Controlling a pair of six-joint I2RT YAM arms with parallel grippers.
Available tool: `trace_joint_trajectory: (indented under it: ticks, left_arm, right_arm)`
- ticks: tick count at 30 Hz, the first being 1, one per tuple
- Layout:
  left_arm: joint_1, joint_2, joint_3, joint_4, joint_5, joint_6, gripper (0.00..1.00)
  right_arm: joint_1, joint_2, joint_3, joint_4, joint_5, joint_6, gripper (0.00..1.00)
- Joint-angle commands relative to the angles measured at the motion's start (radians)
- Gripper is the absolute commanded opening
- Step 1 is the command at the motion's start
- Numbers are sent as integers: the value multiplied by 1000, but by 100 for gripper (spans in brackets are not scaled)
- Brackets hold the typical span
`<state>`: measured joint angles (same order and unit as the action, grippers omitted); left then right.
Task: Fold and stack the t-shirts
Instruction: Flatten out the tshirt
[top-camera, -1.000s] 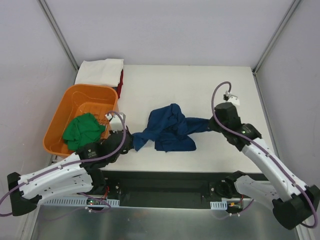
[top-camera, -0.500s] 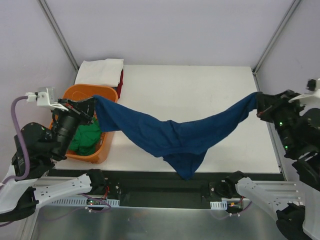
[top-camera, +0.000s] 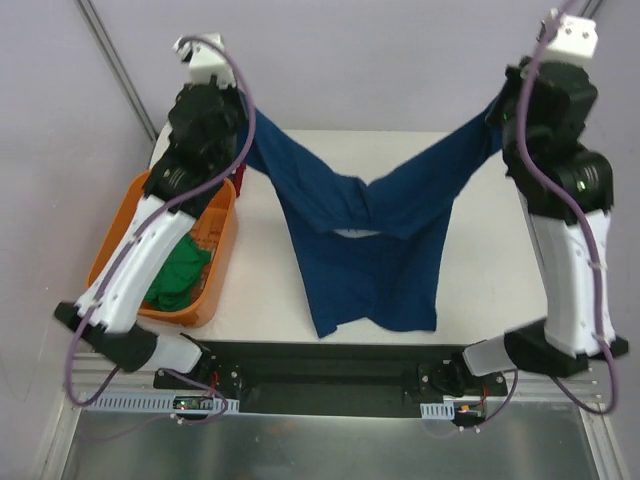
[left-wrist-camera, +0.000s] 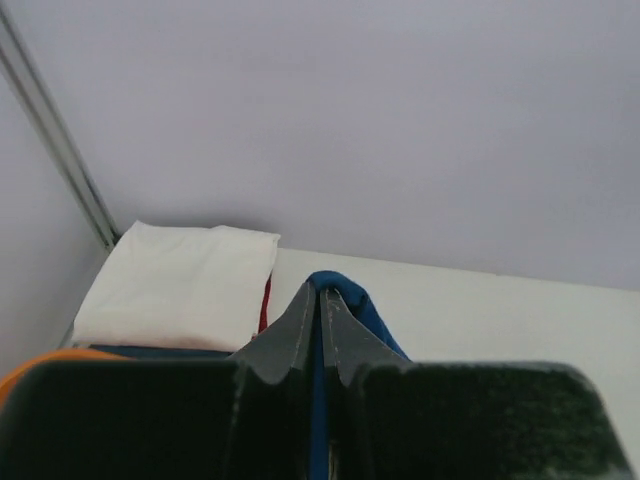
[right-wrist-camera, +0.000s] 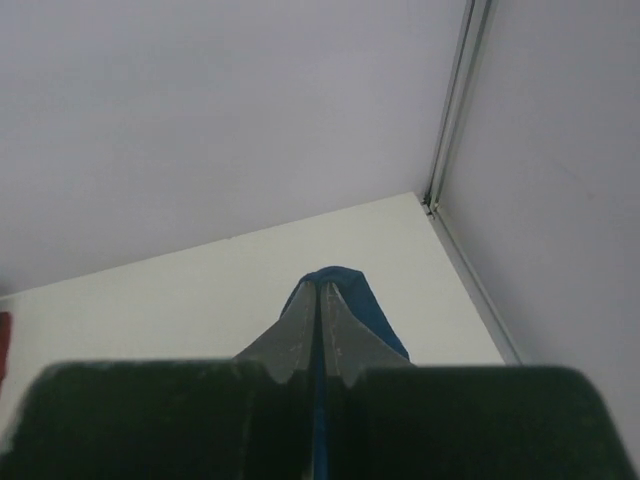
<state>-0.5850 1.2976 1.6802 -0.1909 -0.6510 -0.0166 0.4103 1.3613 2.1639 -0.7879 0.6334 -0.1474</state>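
Note:
The navy blue t-shirt hangs spread between both raised arms, its lower part draping down toward the table's front edge. My left gripper is shut on its left top corner; navy cloth bulges past the closed fingertips. My right gripper is shut on the right top corner, with navy cloth pinched there too. A green t-shirt lies crumpled in the orange tub. A folded white t-shirt lies at the back left, with a red one showing as a thin edge beside it.
The orange tub sits at the table's left edge below my left arm. The white table runs back to the pale rear wall, with metal corner posts at both back corners.
Both arms have swung up and back, lifting the navy t-shirt off the table from a bunched heap into a hanging spread. Both grippers have stayed shut on it.

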Motion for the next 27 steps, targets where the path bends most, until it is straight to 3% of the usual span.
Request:
trace_joint_trajectory:
  ticks: [1,2,4,8,13,16,17,18,20,21,23,24,25,27]
  left_arm:
    - [68,198,453,-2,241,7,0]
    - [71,227,529,-13,269,30,0]
    - [71,273,668,-25,341,35,0]
    - [73,234,630,-33,370,18,0]
    - [85,37,209,-33,210,-54,0]
    - [86,-84,-101,-41,148,-124,0]
    - [88,-107,-178,-51,139,-152,0]
    - [88,-135,-303,-61,137,-211,0]
    - [90,-138,-396,-97,178,-255,0]
    - [90,-118,-455,-113,198,-285,0]
    - [90,-84,-482,-152,229,-301,25]
    - [90,-46,-484,-169,235,-316,40]
    - [90,-28,-475,-182,247,-325,66]
    - [90,18,-444,-200,324,-345,91]
  right_arm:
    - [-97,186,336,179,-34,-125,1]
    - [-97,182,332,241,-28,-144,1]
    - [-97,81,168,459,-34,-179,1]
    - [-100,-65,15,500,-46,-192,1]
    - [-111,-214,-226,339,74,-254,2]
    - [-133,-293,-431,23,176,-103,6]
    - [-158,-318,-579,-102,207,40,6]
    - [-180,-361,-666,-155,203,105,6]
    - [-255,-390,-862,-241,106,208,8]
    - [-278,-401,-912,-255,63,248,15]
    - [-332,-389,-982,-281,-28,253,25]
    - [-344,-358,-1006,-292,-38,252,35]
    - [-350,-338,-1004,-309,-28,255,44]
    - [-352,-279,-969,-346,-12,253,74]
